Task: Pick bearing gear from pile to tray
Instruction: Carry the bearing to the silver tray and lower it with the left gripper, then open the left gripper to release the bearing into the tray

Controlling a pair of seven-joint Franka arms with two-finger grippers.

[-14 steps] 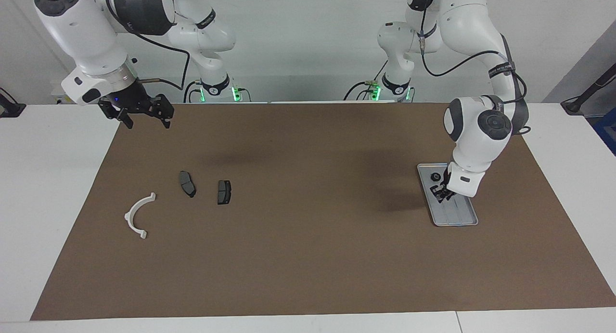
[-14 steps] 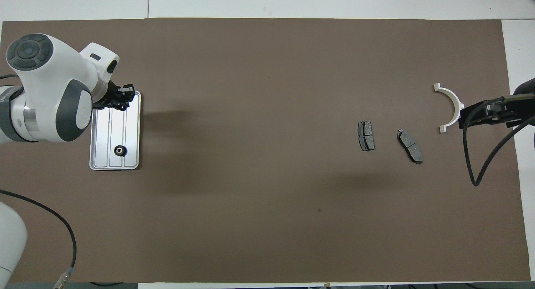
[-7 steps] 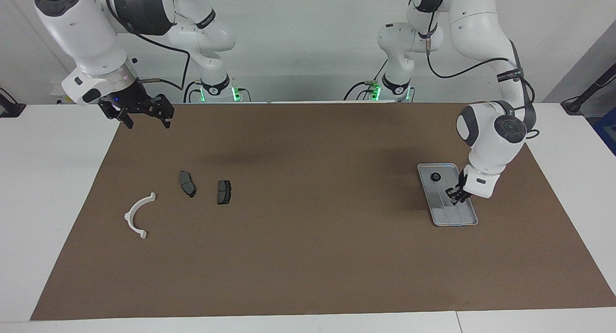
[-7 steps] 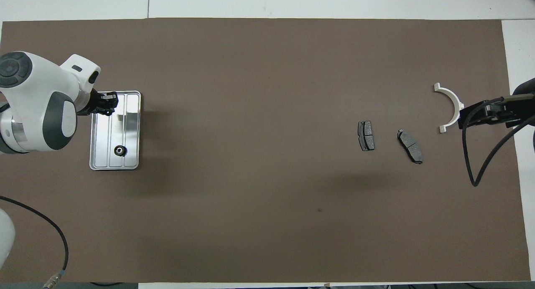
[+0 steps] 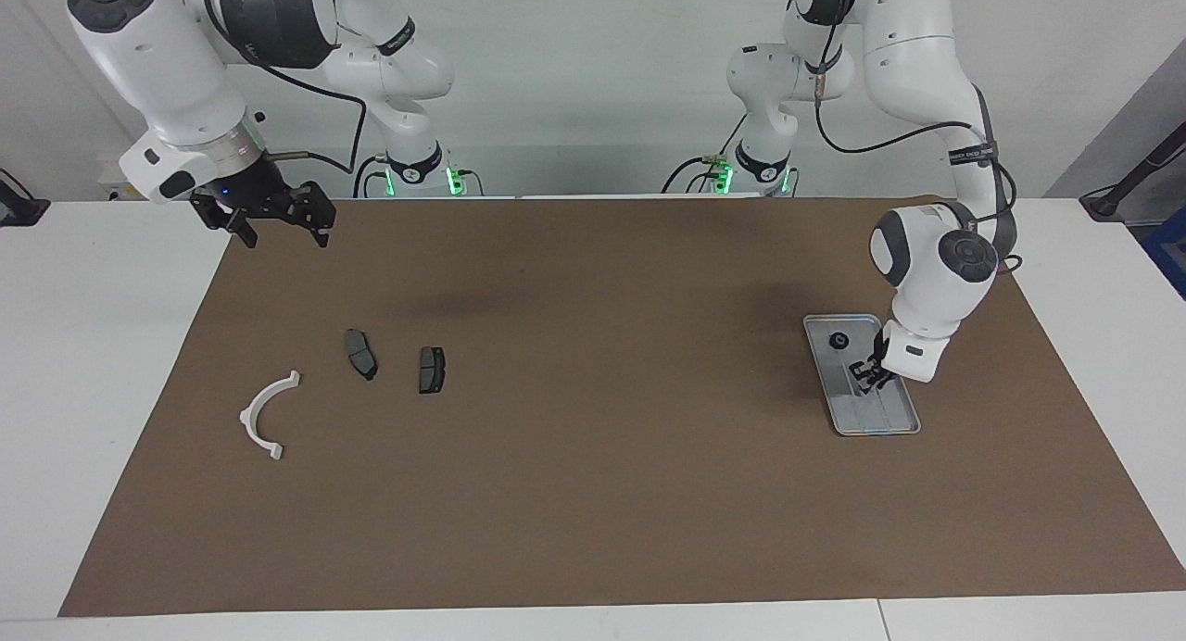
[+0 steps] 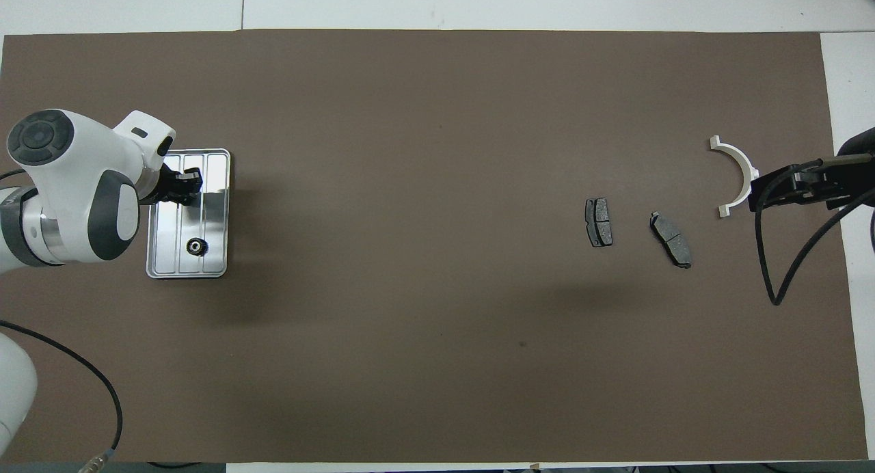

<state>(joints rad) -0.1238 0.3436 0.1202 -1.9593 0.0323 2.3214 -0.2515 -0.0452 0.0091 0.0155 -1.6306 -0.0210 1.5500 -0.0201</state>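
Note:
A small black bearing gear [image 5: 839, 341] [image 6: 196, 246] lies in the silver tray [image 5: 888, 425] [image 6: 213, 210], at the tray's end nearer the robots. My left gripper [image 5: 869, 374] [image 6: 186, 182] hangs low over the tray's middle. It is shut on something small that I can't make out between its tips. The pile at the right arm's end is a white half-ring bracket [image 5: 264, 414] [image 6: 739, 174] and two dark brake pads [image 5: 361, 354] [image 5: 431, 370]. My right gripper [image 5: 281, 232] waits open in the air over the brown mat's edge at that end.
A brown mat [image 5: 593, 493] covers most of the white table. The right arm's black cable [image 6: 772, 281] loops over the mat beside the bracket. The brake pads [image 6: 598, 221] [image 6: 671, 239] lie side by side on the mat.
The left gripper has shifted a little over the tray, from its end farther from the robots toward its middle, and stayed shut. The right arm, the gear and the pile have not moved.

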